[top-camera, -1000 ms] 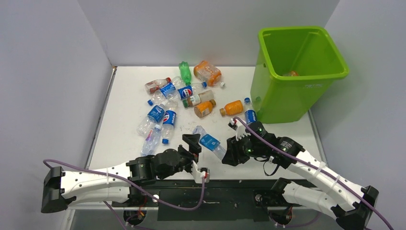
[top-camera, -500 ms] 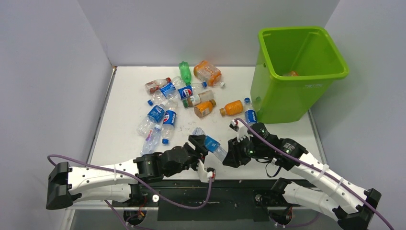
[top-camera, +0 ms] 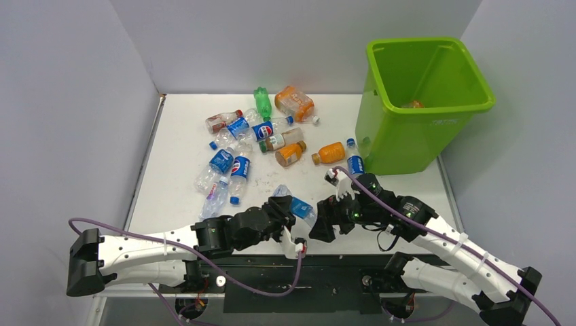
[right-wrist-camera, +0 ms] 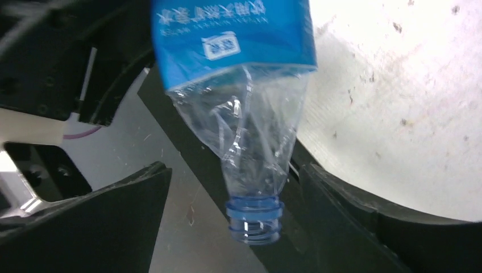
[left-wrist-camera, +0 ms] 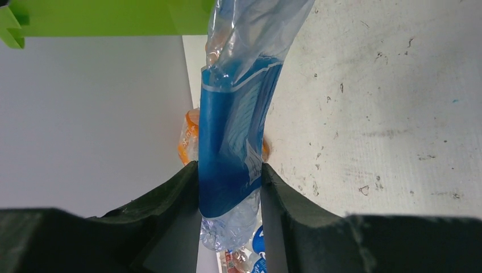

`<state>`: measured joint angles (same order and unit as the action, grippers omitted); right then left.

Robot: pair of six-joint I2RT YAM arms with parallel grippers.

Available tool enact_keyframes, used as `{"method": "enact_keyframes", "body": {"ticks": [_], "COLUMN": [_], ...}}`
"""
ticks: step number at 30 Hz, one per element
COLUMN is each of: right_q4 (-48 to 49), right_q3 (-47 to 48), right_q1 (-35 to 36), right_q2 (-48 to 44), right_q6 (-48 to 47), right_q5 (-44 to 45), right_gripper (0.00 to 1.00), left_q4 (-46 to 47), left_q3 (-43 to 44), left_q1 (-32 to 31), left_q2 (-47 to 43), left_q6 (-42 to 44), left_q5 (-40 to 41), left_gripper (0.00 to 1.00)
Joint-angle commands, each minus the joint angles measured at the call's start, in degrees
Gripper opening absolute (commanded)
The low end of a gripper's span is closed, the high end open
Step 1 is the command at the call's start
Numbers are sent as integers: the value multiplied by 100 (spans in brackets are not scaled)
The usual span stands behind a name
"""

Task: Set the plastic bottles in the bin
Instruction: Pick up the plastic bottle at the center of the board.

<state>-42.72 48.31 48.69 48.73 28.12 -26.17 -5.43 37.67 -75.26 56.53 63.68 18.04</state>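
Note:
A crushed clear bottle with a blue label [top-camera: 299, 206] hangs above the table's near edge between both arms. My left gripper [top-camera: 288, 210] is shut on it, and in the left wrist view both pads press the blue label [left-wrist-camera: 232, 153] at the gripper [left-wrist-camera: 230, 190]. My right gripper [top-camera: 325, 223] stands open; in its wrist view the bottle's blue neck [right-wrist-camera: 253, 213] sits between the spread fingers of the gripper [right-wrist-camera: 236, 173], touching neither. The lime-green bin [top-camera: 407, 139] stands at the back right with an orange bottle [top-camera: 411, 104] inside. Several bottles [top-camera: 246, 136] lie heaped on the table's far middle.
An orange bottle [top-camera: 331, 152] and a blue-labelled one [top-camera: 354, 164] lie just left of the bin's base. Grey walls close in the table on the left, back and right. The bin's rim [left-wrist-camera: 85, 17] shows at the top of the left wrist view.
My left gripper moved in and closed on the blue-labelled bottle. My right gripper, shut on it before, has opened and let go of it.

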Motion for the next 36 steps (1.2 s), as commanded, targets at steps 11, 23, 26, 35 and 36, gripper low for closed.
{"method": "enact_keyframes", "body": {"ticks": [11,23,26,35,36], "right_q4": [2463,4390,4988,6008,6041], "right_q3": [270,-383,-600,-506,-460], "right_q1": [53,52,54,93,120], "right_q2": [-1248,-1532,-1463,-487,-407], "right_q6": [219,376,469,579,548], "right_q5": [1487,2330,2373,1948,1989], "right_gripper": [90,90,90,90,90], "left_q4": [-359,557,790,788,788], "left_q3": [219,87,45,74,74], "left_q1": [137,2073,2477,2497,2494], "left_q2": [-945,-1502,-1471,-1245,-1248], "left_q6": [-3404,-7460,-7760,-7788,-7791], "left_q5": [-280,-2379,-2799,-3014,-3014], "left_gripper": [0,0,0,0,0]}}
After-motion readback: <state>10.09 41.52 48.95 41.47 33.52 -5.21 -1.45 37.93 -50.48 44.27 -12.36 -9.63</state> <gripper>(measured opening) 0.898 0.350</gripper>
